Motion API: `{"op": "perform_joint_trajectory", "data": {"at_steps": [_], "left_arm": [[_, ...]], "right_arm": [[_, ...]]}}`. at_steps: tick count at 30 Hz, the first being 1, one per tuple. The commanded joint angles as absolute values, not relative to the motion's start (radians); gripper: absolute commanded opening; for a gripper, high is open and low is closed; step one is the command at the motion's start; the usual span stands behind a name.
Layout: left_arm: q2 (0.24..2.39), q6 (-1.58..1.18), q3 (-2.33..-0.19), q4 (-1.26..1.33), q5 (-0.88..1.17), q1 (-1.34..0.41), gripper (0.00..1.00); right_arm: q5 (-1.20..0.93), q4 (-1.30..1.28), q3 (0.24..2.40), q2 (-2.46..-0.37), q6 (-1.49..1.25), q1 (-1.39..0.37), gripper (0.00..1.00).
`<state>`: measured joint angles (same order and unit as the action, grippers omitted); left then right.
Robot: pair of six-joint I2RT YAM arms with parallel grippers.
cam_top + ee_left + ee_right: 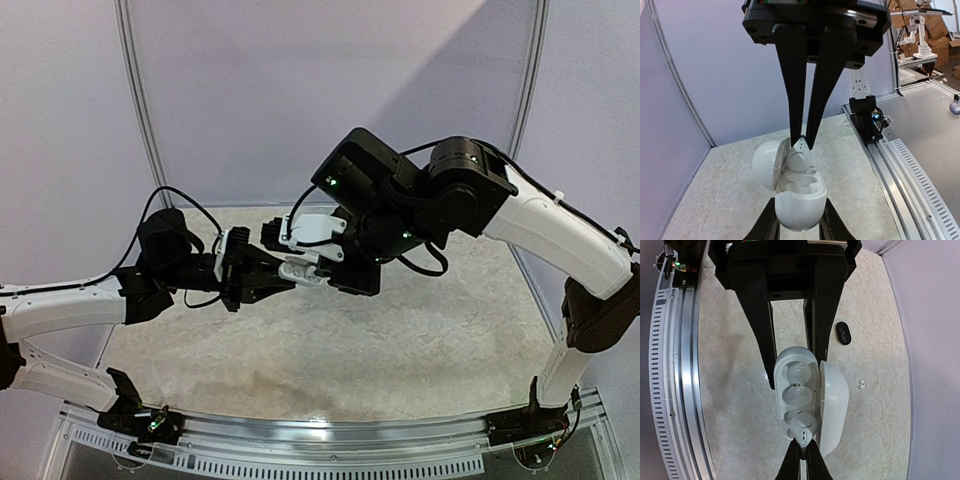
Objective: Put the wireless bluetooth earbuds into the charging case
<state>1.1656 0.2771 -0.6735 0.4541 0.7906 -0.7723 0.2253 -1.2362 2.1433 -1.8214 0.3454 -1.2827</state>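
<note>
The white charging case (800,197) is open, its lid (765,157) swung to the far side. My left gripper (799,212) is shut on its lower shell and holds it above the table. My right gripper (803,140) comes down from above, shut on a white earbud (799,159) whose body sits in the far-end hollow of the case. In the right wrist view the case (795,385) lies lengthwise between the left fingers (760,325), and my right gripper (803,446) pinches the earbud (803,428) at its stem. The other hollows show empty. From above, the case (300,270) hangs between both arms.
A black oval case (842,333) lies on the mottled tabletop (735,390), and a tiny white earbud (860,385) lies loose to its right. A slotted metal rail (682,365) runs along the table's near edge. Grey walls (715,75) close the back and sides.
</note>
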Motion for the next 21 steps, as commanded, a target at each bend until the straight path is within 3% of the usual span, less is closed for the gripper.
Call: {"op": "perform_joint_trajectory", "data": {"at_steps": [1, 8, 21], "left_arm": [[1.163, 0.249, -0.684, 0.496, 0.804, -0.784, 0.00], [1.163, 0.245, -0.681, 0.503, 0.807, -0.784, 0.00], [1.161, 0.246, -0.676, 0.502, 0.807, -0.782, 0.00]], "right_arm": [[0.254, -1.271, 2.141, -1.860, 0.356, -1.283, 0.00], [0.264, -1.259, 2.142, -1.867, 0.367, -1.284, 0.02], [0.298, -1.213, 2.146, -1.858, 0.387, -1.284, 0.19]]}}
